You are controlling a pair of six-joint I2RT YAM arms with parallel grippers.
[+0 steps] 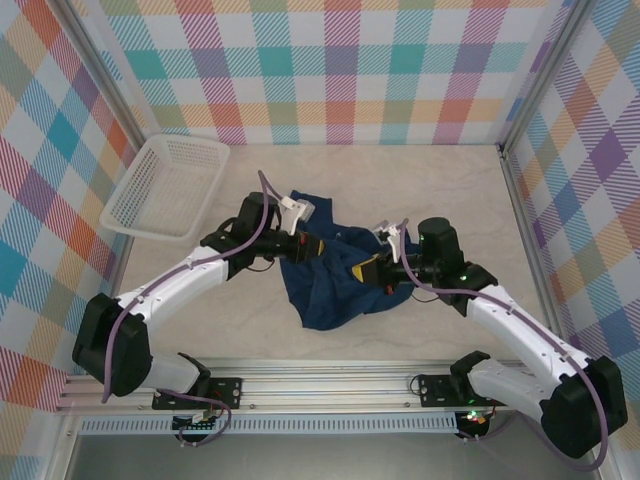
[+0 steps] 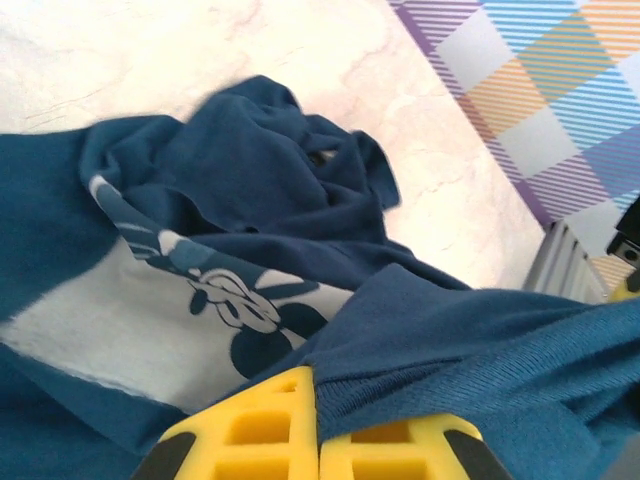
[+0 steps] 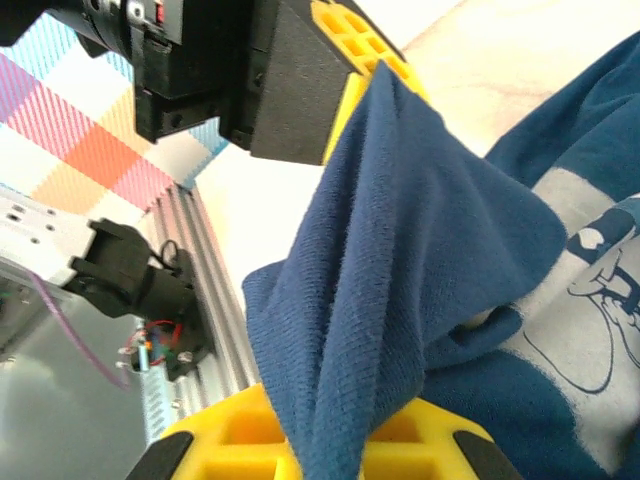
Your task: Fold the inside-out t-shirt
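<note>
Right at my fingertips, both sets of jaws are clenched on the t-shirt (image 1: 325, 290). My right gripper (image 3: 320, 435) has its yellow fingers pressed together around a bunched fold of dark blue cloth that rises from between them. That same fold runs up to my left gripper (image 3: 375, 60), which sits just above and facing the right one, and the cloth drapes off its yellow tip. Seen from the left wrist, my left fingers (image 2: 250, 435) lie closed side by side, with an edge of the cloth pinched in the seam between them.

From above, the two grippers sit close together over the middle of the table (image 1: 430, 190), the left one at the shirt's upper left and the right one over its middle. The shirt lies crumpled in a heap beneath and between them on the pale tabletop, and a white panel with a blue print shows among the folds. Further back and to the left, a white basket (image 1: 165, 185) stands well apart from the shirt, by the checked wall (image 1: 340, 60).
</note>
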